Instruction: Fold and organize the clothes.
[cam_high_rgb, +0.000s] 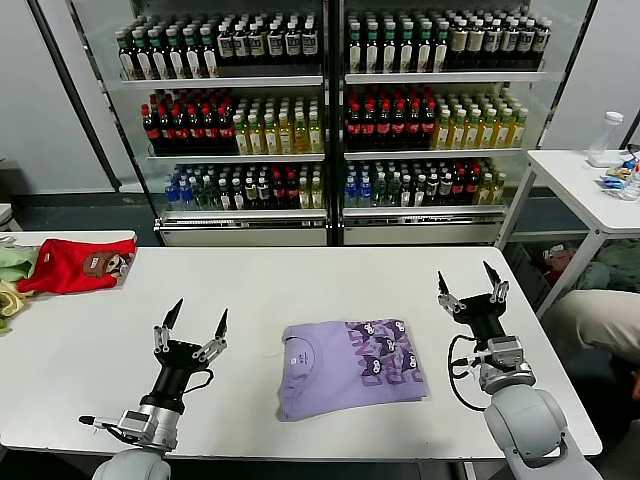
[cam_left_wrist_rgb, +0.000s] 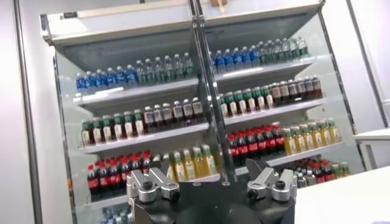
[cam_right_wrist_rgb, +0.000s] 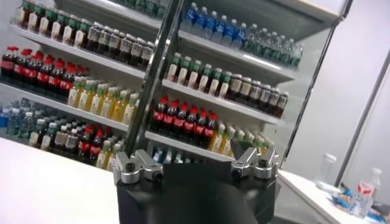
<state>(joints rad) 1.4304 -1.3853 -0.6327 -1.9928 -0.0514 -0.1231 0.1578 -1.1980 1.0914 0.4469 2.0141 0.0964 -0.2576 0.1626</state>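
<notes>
Lavender cotton T-shirt (cam_high_rgb: 350, 366) lies folded before you, long axis sideways, near the white surface's (cam_high_rgb: 300, 280) front edge; left tool (cam_high_rgb: 197, 331) and right tool (cam_high_rgb: 470, 290) flank it, released.

The head view is taken from high up, looking forward and down at the white table (cam_high_rgb: 80, 350), with the drinks fridge (cam_high_rgb: 335, 120) seen far behind. Each wrist view is taken from just behind its own fingers, pointed level past them at the fridge. The fridge shelves of bottles (cam_left_wrist_rgb: 140, 115) are shared by all three views.
</notes>
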